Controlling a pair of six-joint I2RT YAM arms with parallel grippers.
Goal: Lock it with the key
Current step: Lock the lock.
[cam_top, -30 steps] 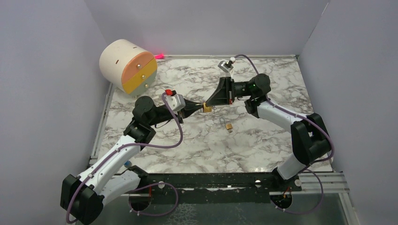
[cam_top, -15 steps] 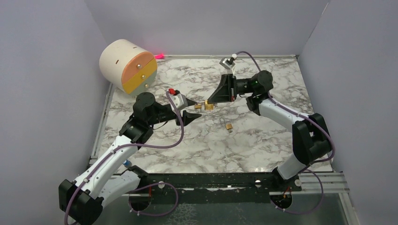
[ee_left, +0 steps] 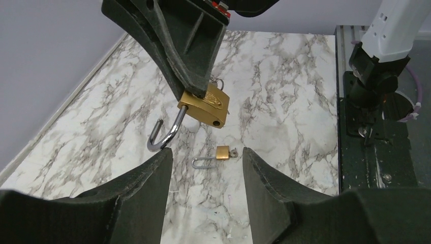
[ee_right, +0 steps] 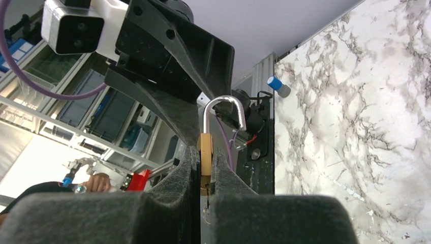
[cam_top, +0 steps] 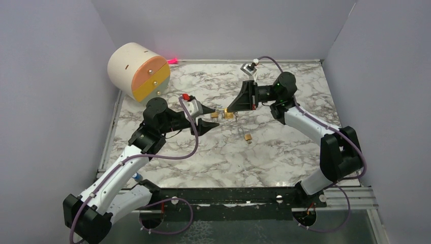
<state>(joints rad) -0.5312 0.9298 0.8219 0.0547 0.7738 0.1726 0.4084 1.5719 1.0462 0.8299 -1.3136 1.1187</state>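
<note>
Gripper on the right (cam_top: 229, 110) is pinching the brass padlock (ee_left: 204, 105) midair over the middle of the desk (cam_top: 284, 152), shackle (ee_left: 165, 136) open, so nothing's locked yet. Left gripper (cam_top: 216, 119) gapes wide beside it, empty. Shackle needs snapping shut, I reckon.

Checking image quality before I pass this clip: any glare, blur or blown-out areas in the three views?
Top external: evenly lit and sharp, apart from a red glow at the back wall. Left wrist: the held padlock is sharp, its shackle glinting; the left pincer is dark and soft. Right wrist: the right pincer is blurred up close, and the room at lower left is washed out.
</note>
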